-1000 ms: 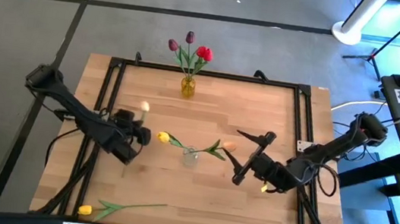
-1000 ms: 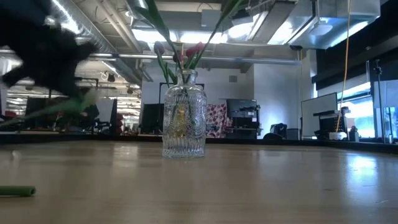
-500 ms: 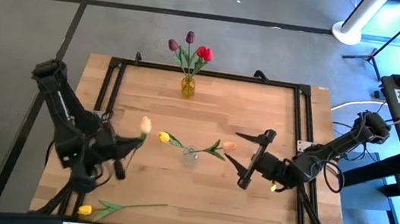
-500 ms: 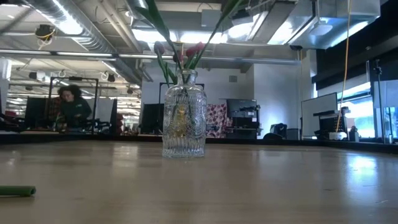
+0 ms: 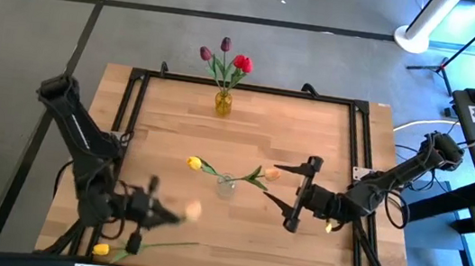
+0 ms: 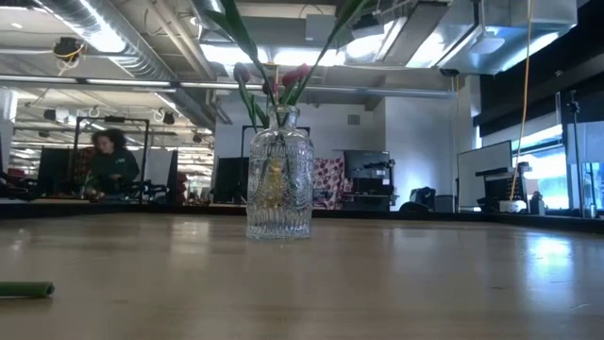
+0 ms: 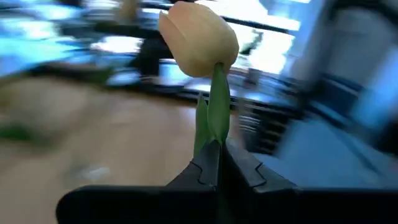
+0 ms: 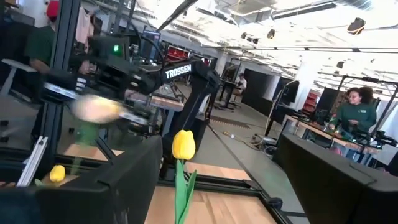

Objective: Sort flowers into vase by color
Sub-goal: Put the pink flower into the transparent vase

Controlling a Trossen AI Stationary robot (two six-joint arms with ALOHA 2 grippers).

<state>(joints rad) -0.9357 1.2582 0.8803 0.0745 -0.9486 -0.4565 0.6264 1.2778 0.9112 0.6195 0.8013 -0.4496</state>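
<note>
My left gripper (image 5: 153, 211) is near the table's front left, shut on a pale peach tulip (image 5: 194, 208), whose head also shows in the left wrist view (image 7: 199, 38). My right gripper (image 5: 289, 194) is open and empty, right of a clear vase (image 5: 226, 186). A yellow tulip (image 5: 194, 162) and a peach tulip (image 5: 271, 174) stick into this vase. An amber vase (image 5: 223, 103) at the far edge holds purple and red tulips (image 5: 225, 57). Another yellow tulip (image 5: 101, 249) lies on the table near the front edge. My left gripper pinches the peach tulip's green stem (image 7: 216, 138) between its two fingers, a short way below the head. The stem runs on along the fingers, and the head stands out past the fingertips toward the table's right. The tulip is lifted clear of the table.
A black frame (image 5: 358, 148) runs around the wooden tabletop. The lying tulip's stem (image 5: 160, 245) stretches toward the right, just in front of my left gripper. A person (image 6: 111, 162) sits in the room beyond the table.
My left gripper has carried the peach tulip from the table's left middle toward the near edge. It has turned, so the head now points toward the table's right. My right gripper has stayed open and almost still.
</note>
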